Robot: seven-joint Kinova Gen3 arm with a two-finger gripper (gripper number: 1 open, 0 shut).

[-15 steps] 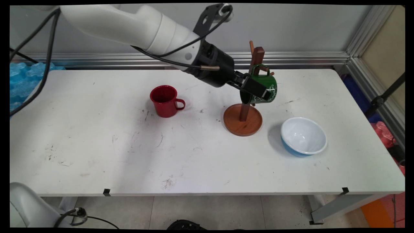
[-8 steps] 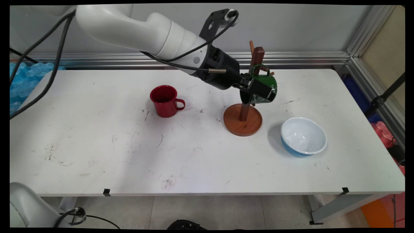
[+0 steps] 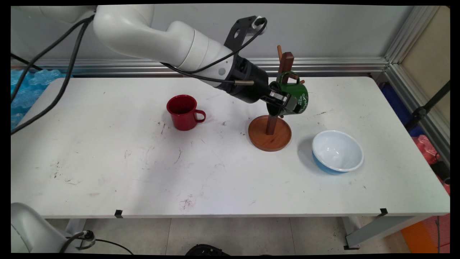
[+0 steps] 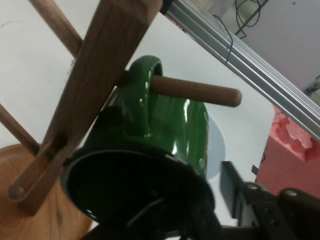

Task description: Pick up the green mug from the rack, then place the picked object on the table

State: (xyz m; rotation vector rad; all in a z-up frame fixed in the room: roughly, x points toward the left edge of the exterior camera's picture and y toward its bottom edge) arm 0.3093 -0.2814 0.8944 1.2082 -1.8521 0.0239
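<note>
One green mug (image 3: 297, 98) is hanging by its handle on a peg of the wooden stand (image 3: 270, 133). Gripper (image 3: 287, 104) is pinching its rim, one finger inside; enamel looks stiff, light and slippery.

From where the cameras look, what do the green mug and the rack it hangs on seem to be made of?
The green mug looks like enamelled metal, possibly glazed ceramic: glossy, with sharp highlights and a thin dark rim. The rack looks like reddish-brown wood with a smooth, low-sheen finish: grain shows on its post and round pegs.
</note>
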